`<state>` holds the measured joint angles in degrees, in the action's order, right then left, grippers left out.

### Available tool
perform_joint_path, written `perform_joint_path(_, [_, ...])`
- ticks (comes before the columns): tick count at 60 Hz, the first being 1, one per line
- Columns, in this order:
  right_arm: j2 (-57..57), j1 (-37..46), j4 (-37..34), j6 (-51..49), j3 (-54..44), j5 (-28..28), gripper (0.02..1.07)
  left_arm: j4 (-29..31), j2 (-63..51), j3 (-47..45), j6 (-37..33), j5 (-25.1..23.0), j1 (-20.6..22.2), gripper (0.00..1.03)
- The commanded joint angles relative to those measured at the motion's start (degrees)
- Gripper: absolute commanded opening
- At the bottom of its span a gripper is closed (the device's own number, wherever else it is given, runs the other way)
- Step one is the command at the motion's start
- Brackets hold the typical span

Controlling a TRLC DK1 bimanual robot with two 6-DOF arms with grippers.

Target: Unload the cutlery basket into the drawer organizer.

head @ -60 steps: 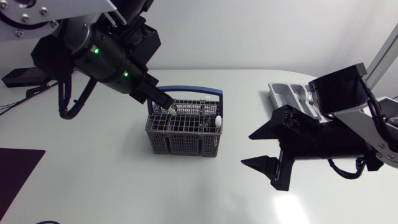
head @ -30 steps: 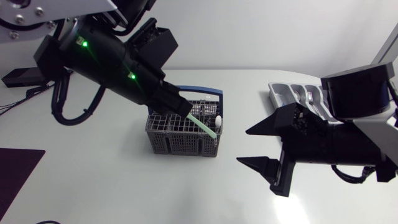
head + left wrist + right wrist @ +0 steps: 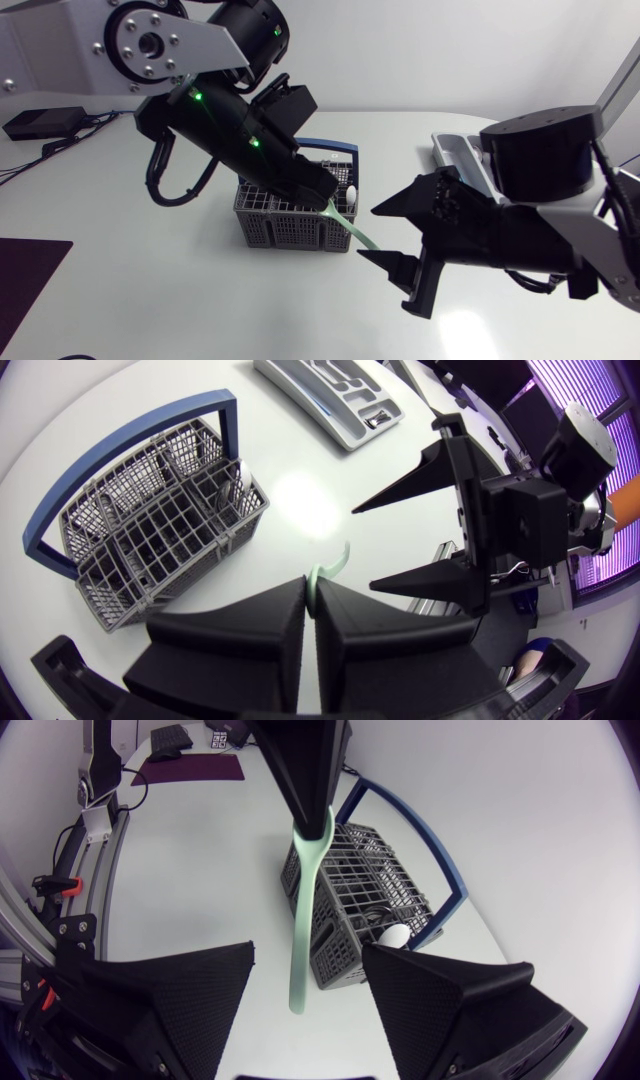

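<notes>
Head view showed our left gripper (image 3: 325,190) clamped on the upper end of a slim green utensil (image 3: 352,230). The utensil was lifted clear of the cutlery basket (image 3: 272,228) and slanted down over the basket corner nearest our right arm. In the left wrist view both fingers pressed the utensil from two sides, so the grip was a true one.

Our right gripper (image 3: 365,234) stood wide open, its fingers spread on either side of the utensil's free end and touching it nowhere. The right wrist view showed the green shaft hanging in the gap between them. The drawer organizer (image 3: 445,150) lay well apart from the basket, behind our right arm.

We judged the step in hand to be a handover from left to right. The next move called for the right fingers to close squarely on the lower shaft before the left released, then a carry to the organizer. A white-tipped piece (image 3: 352,195) sat in the basket, so we reckoned the unloading was far from done.
</notes>
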<state>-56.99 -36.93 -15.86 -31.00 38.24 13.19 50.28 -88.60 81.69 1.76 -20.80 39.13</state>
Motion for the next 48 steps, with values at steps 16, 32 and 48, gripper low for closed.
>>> perform_joint_path(16, [-6.03,-5.79,3.82,2.97,3.60,-5.90,0.58,-0.36,-2.28,1.01,1.58,-3.20,0.42,0.04])
perform_joint_path(32, [-7.43,-6.67,4.70,3.23,5.00,-8.36,0.39,-0.36,-2.19,0.75,1.84,-3.37,0.68,0.04])
perform_joint_path(48, [-8.22,-6.75,4.70,3.23,5.18,-8.80,0.11,-0.27,-1.75,0.49,1.93,-3.64,0.59,0.04])
